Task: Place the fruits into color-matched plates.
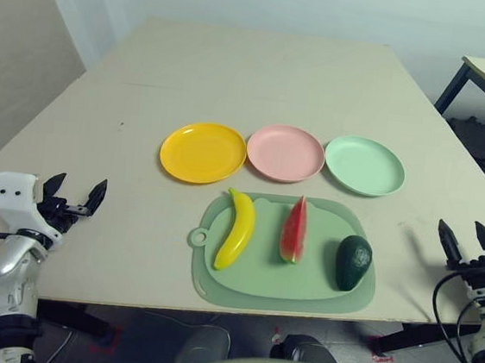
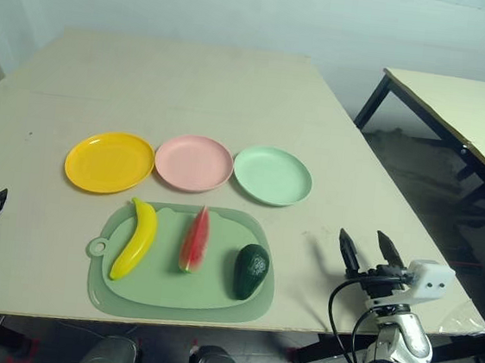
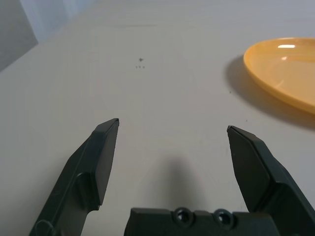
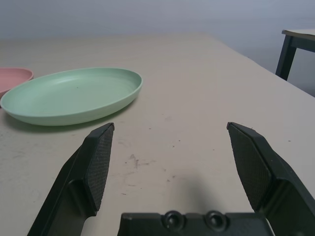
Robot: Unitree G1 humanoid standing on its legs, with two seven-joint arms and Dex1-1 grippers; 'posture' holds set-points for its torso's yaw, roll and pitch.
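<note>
**Fruits on the mat, plates bare, both pincers wide**

Three plates sit in a row on the table (image 1: 100,132): yellow-orange plate (image 1: 203,152), pink plate (image 1: 285,152), mint green plate (image 1: 365,166). Just in front lies the pale green mat (image 1: 259,274), carrying the banana (image 1: 237,229) on its left, the watermelon wedge (image 1: 294,230) in the middle, the avocado (image 1: 353,262) on its right. The left pincer (image 1: 75,192) hovers at the table's left edge, spread wide and holding nothing. The right pincer (image 2: 364,248), at the right edge, likewise gapes, with nothing between its fingers.
</note>
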